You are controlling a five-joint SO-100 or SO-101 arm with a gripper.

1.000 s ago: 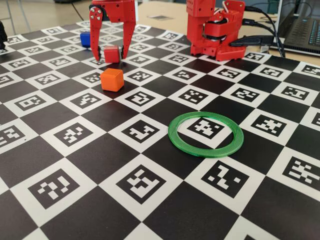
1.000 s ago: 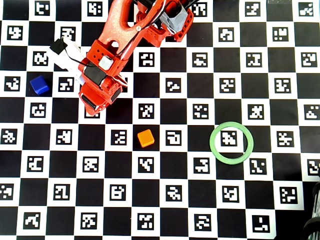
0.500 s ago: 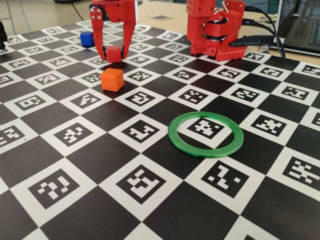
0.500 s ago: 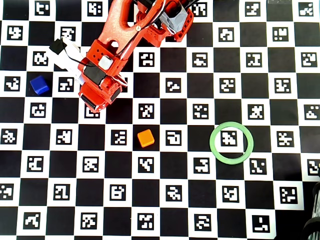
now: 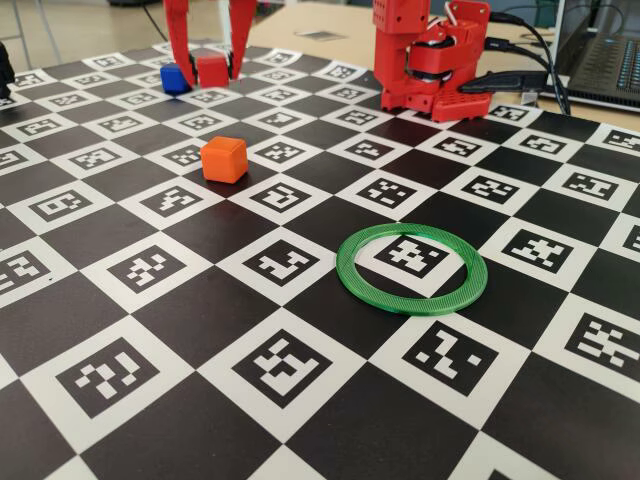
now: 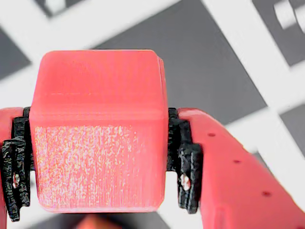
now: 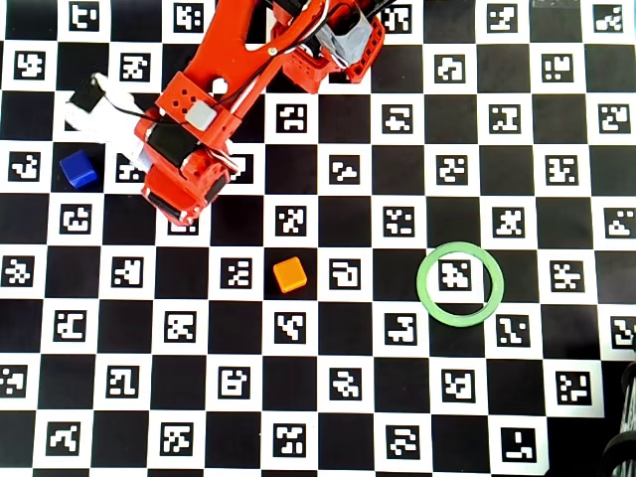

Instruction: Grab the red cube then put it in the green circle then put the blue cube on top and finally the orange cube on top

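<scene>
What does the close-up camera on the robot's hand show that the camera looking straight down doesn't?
Only the wrist view shows the red cube, pinched between the gripper and its black pads, clear of the checkered board.

Only the overhead view shows the blue cube, the empty green circle and the arm, which hides the red cube there.

Both show the checkered board and the orange cube.

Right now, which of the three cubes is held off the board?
The red cube: the gripper clamps it in the air. The blue cube and orange cube rest on the board.
</scene>
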